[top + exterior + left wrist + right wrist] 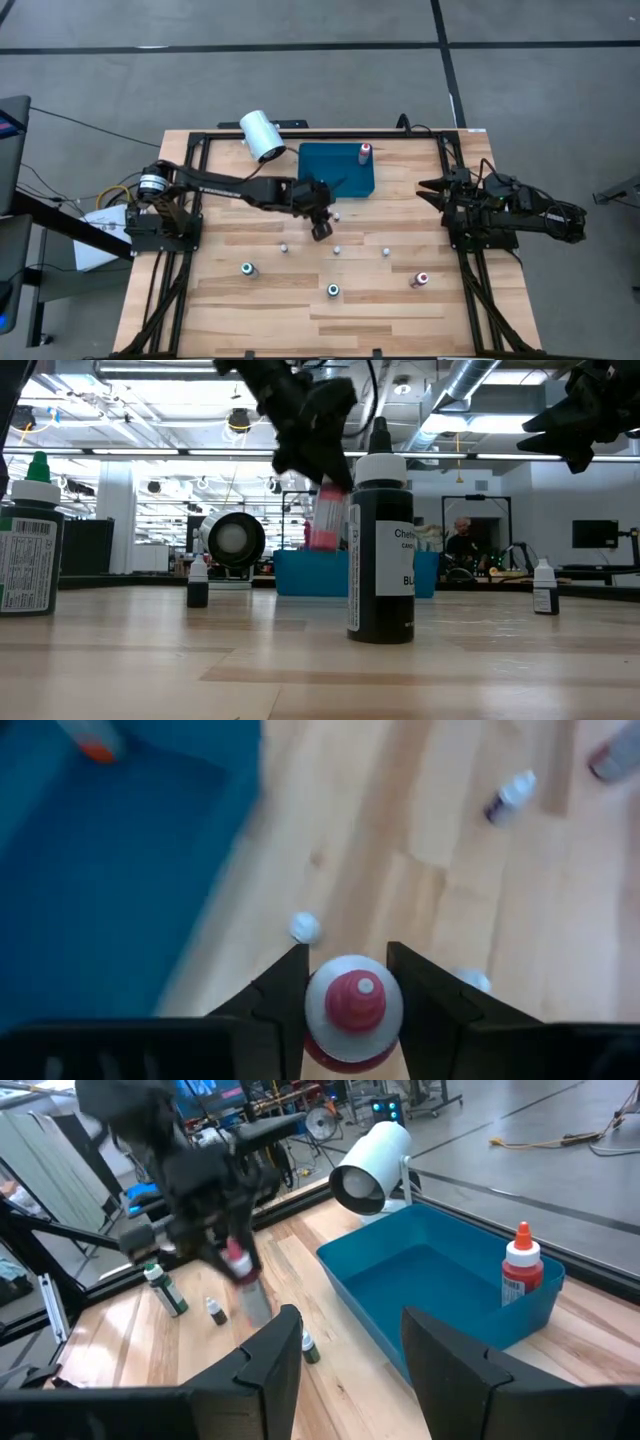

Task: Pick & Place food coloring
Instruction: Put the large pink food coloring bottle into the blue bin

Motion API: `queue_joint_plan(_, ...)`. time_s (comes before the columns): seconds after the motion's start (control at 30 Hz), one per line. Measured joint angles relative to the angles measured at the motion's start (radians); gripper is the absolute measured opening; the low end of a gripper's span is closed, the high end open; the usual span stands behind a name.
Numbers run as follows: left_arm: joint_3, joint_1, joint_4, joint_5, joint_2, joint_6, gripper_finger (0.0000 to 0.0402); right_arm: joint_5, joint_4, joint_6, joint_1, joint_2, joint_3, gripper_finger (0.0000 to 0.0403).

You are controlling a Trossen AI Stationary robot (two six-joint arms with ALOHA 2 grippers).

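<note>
My left gripper [320, 228] hangs over the table's middle, just near of the blue tray [325, 170], shut on a red-topped food coloring bottle [353, 1008]. One red-topped bottle [365, 152] stands upright in the tray's far right corner. One green-topped bottle, one black-topped bottle and another red-topped one [420, 280] stand on the table's near part. My right gripper [428, 188] waits open and raised at the table's right side. My left gripper pinches the red-topped bottle between its two fingers [285, 990], one on each side of the bottle's shoulder [318, 1005] just below the cap. The fingers come from above, pointing down. The bottle [325, 520] is lifted clear of the table and hangs nearly upright below them.
A big white cylinder [262, 135] lies on its side at the tray's far left corner. Several tiny white-capped bottles [337, 250] stand scattered on the wood between the tray and the near bottles. A dark frame [200, 140] borders the table. A person [462, 540] sits far behind.
</note>
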Motion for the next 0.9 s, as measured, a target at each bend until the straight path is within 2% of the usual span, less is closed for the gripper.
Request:
queue_joint_plan(0.27, 0.216, 0.051, -0.172, -0.089, 0.0, 0.027, 0.0106, 0.0, 0.0, 0.0, 0.0, 0.0, 0.0, 0.0159)
queue_joint_plan(0.5, 0.349, 0.089, -0.234, -0.099, -0.001, 0.004, 0.0106, -0.001, -0.002, 0.0, 0.0, 0.0, 0.0, 0.0159)
queue_joint_plan(0.63, 0.384, 0.097, -0.231, -0.103, -0.002, 0.003, 0.0106, -0.001, -0.003, 0.0, 0.0, 0.0, 0.0, 0.016)
queue_joint_plan(0.9, 0.377, 0.099, -0.181, -0.122, -0.002, 0.003, 0.0106, -0.001, -0.002, 0.0, 0.0, 0.0, 0.0, 0.0157)
